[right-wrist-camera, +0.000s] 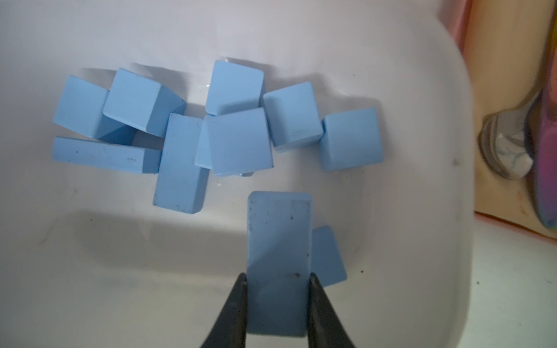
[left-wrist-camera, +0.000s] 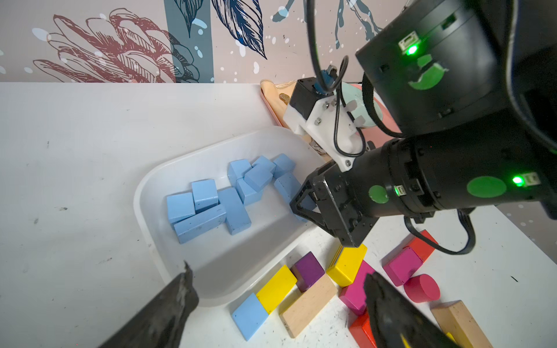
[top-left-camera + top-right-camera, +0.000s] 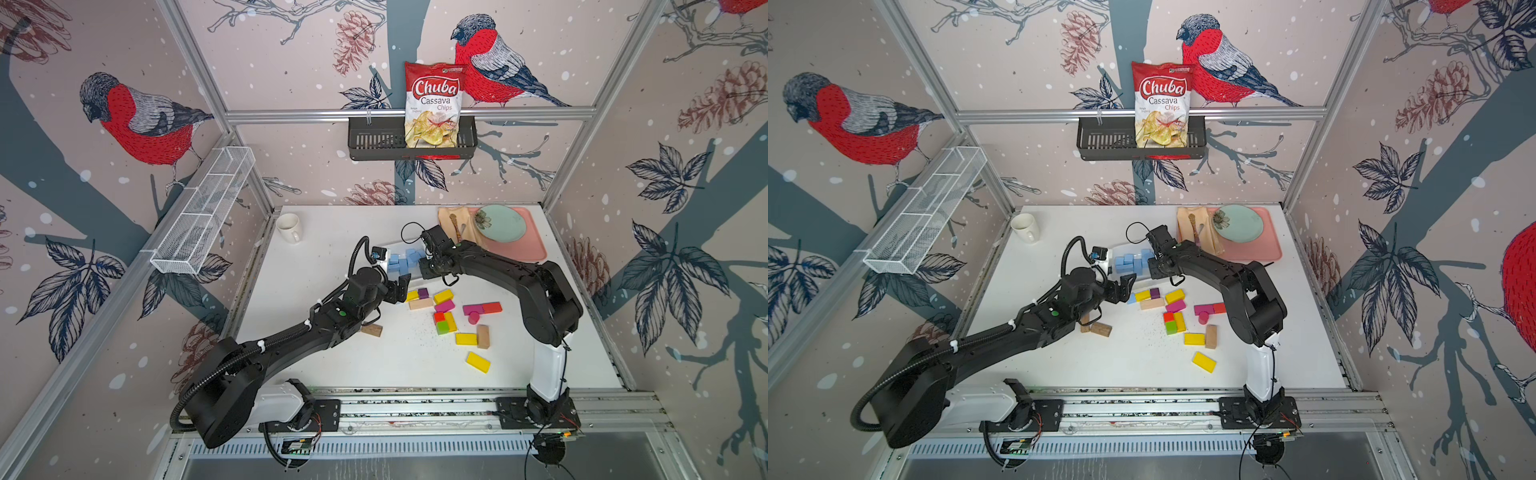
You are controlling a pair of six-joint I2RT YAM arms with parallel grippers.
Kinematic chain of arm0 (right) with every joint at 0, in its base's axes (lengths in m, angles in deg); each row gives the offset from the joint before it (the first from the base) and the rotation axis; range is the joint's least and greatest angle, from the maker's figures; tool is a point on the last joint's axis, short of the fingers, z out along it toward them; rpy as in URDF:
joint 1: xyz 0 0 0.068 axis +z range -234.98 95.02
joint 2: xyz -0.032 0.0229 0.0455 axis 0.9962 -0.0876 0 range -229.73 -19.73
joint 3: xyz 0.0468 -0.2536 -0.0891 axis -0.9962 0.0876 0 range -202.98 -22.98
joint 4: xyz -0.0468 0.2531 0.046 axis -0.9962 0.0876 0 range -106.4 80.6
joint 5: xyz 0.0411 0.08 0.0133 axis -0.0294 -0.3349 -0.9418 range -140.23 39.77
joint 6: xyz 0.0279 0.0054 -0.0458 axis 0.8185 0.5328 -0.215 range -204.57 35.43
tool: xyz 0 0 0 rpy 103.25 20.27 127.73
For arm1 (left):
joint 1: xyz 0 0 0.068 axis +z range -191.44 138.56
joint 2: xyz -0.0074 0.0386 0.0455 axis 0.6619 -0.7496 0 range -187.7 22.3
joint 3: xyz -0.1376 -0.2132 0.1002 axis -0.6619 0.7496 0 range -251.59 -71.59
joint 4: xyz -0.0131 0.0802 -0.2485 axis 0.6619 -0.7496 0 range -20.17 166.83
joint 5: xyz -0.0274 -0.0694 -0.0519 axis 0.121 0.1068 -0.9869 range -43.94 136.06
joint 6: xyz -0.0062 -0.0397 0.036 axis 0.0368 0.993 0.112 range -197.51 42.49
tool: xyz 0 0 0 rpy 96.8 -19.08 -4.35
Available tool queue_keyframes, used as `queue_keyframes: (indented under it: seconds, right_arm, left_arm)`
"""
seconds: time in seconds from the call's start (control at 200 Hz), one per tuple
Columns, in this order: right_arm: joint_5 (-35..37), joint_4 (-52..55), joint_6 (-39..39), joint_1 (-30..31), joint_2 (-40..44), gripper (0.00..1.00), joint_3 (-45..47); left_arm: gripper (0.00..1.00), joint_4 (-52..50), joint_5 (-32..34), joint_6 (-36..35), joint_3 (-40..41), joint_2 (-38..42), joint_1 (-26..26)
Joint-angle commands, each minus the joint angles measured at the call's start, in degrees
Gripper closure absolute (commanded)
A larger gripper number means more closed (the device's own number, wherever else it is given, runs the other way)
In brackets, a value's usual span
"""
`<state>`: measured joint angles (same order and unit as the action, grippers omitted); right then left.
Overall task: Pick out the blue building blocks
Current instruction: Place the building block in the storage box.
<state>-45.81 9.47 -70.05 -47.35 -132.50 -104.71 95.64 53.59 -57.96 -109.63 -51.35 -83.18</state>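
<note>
Several blue building blocks lie heaped in a white tray, seen in both top views. My right gripper hangs over the tray's inside, shut on a blue bar that points down at the heap. Another blue block lies just behind the bar. One flat blue block rests on the table outside the tray, touching a yellow block. My left gripper is open just above that spot, holding nothing.
Yellow, purple, pink, red, green and plain wooden blocks are scattered in front of the tray. A pink tray with a plate and spoon stands at the back right. A white mug sits at the back left. The arms nearly meet over the white tray.
</note>
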Motion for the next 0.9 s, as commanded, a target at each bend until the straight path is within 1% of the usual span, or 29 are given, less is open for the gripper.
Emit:
queue_keyframes:
  seconds: [0.0,0.265,0.405,0.495,0.785,0.896]
  right_arm:
    - [-0.83,0.29,0.16,-0.18,-0.39,0.70,-0.53]
    - [-1.69,0.36,0.64,-0.65,-0.87,0.56,-0.53]
    - [-1.85,0.50,0.76,-0.74,-0.63,0.52,-0.71]
    - [-2.10,0.33,0.79,-0.72,0.32,0.46,-0.66]
    - [-2.26,-1.61,0.01,-0.85,8.88,0.26,2.81]
    - [-1.92,-2.28,-0.28,-0.89,12.86,0.17,5.22]
  left_arm:
    - [0.10,2.02,0.50,0.00,0.07,0.24,0.24]
    - [0.09,1.88,0.52,0.06,0.07,0.18,0.17]
    - [0.09,1.52,0.75,0.30,-0.10,0.00,0.18]
    - [0.09,0.90,0.68,0.45,-0.43,-0.38,0.21]
    - [0.09,-2.81,-0.86,1.31,-0.63,-2.11,0.16]
    - [0.09,-6.54,-1.65,2.32,-1.21,-2.96,0.16]
